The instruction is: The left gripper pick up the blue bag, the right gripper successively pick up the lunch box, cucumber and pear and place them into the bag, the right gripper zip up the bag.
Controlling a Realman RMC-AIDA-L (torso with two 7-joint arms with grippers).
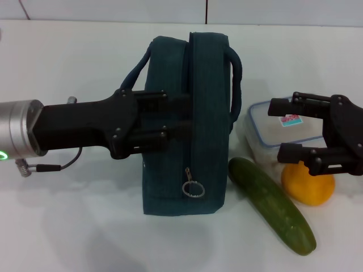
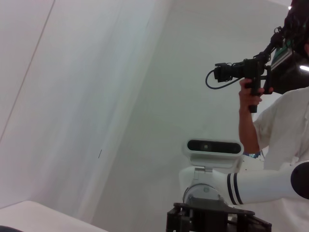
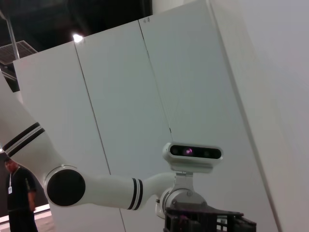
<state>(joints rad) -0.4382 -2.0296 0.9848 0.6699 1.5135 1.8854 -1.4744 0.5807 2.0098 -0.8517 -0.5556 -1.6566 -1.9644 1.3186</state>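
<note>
Now blue bag (image 1: 195, 130) zipped, lunch box (image 1: 272, 133) lid on

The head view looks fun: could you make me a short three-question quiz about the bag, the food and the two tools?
1. True or false: the blue bag is zipped shut.
2. Which item touches the cucumber: A the pear, B the zipper ring?
3. Which item does the open right tool hover over?

Key: 1 true. 2 A. 3 the lunch box; the left tool is at the bag.
</note>
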